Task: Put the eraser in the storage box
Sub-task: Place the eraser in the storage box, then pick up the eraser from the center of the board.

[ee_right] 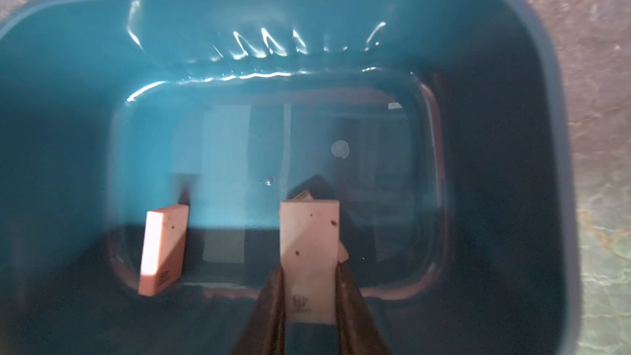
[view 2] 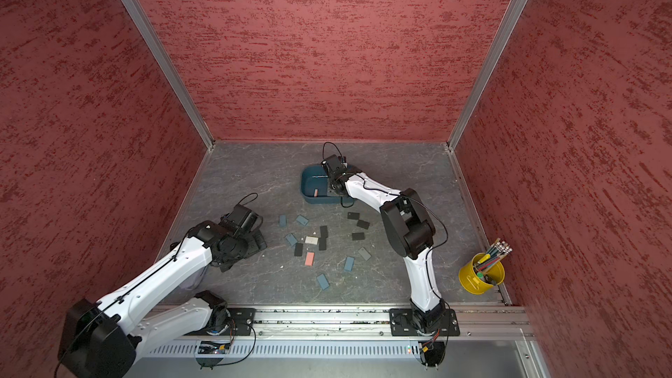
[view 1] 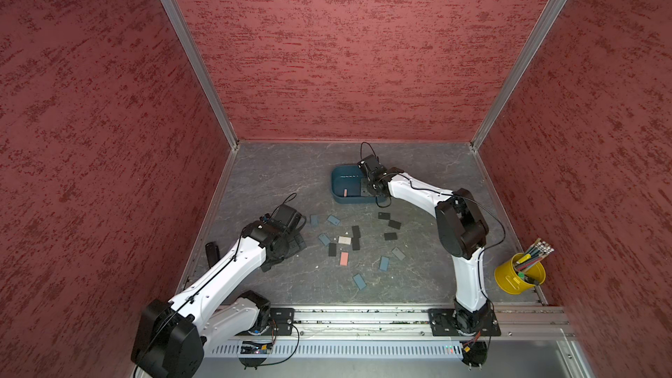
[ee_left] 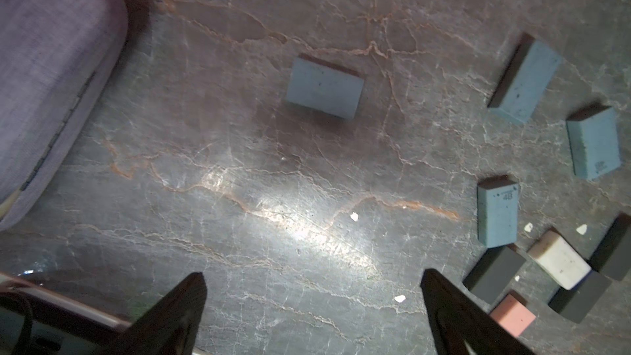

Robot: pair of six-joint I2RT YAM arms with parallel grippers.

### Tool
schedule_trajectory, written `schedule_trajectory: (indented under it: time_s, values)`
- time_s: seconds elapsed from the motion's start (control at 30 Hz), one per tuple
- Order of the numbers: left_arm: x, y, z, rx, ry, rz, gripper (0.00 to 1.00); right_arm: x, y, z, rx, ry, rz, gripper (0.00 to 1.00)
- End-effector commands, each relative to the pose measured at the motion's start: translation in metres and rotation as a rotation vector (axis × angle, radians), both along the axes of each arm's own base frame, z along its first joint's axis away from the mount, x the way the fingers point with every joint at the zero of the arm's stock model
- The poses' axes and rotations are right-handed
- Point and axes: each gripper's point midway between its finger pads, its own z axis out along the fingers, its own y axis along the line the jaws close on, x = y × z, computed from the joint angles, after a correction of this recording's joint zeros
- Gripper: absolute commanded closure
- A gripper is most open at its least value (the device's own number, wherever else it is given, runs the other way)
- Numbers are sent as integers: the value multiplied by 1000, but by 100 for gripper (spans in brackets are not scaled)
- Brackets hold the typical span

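The storage box (view 1: 340,178) (view 2: 309,180) (ee_right: 68,97), a dark teal tub, stands at the back middle of the table. My right gripper (ee_right: 309,268) (view 1: 371,185) hangs inside it, shut on a pale pink eraser (ee_right: 309,240) that stands on end just above the box floor. Another pink eraser (ee_right: 162,251) (view 1: 345,193) lies in the box beside it. My left gripper (ee_left: 312,273) (view 1: 296,241) is open and empty, low over bare table left of the loose erasers. A blue eraser (ee_left: 324,87) lies ahead of it.
Several blue, black, white and pink erasers (view 1: 344,258) lie scattered mid-table. A yellow pencil cup (view 1: 520,272) stands at the right edge. A purple-grey fabric case (ee_left: 51,80) lies close to my left gripper. Red walls close in three sides.
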Motion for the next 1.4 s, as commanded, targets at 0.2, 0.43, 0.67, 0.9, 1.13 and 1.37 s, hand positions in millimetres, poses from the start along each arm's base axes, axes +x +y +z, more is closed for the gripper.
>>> schedule_trajectory:
  time_s: [0.2,0.43,0.67,0.9,1.13,1.37]
  values:
    - [21,16,-13,87,-1,15,0,10,10,31,63,-69,28,58]
    - [32,19,-25,93,18,8,0,6,8,51,91,-106,32,50]
    - [45,18,-27,44,-4,-15,0,0,5,79,126,-161,33,15]
    - [52,16,-40,53,31,-44,0,-19,3,122,203,-245,38,1]
    - [62,13,-46,51,55,-52,0,-43,-1,156,279,-323,46,1]
    - [71,14,-49,56,65,-53,5,-76,-7,190,381,-404,83,1]
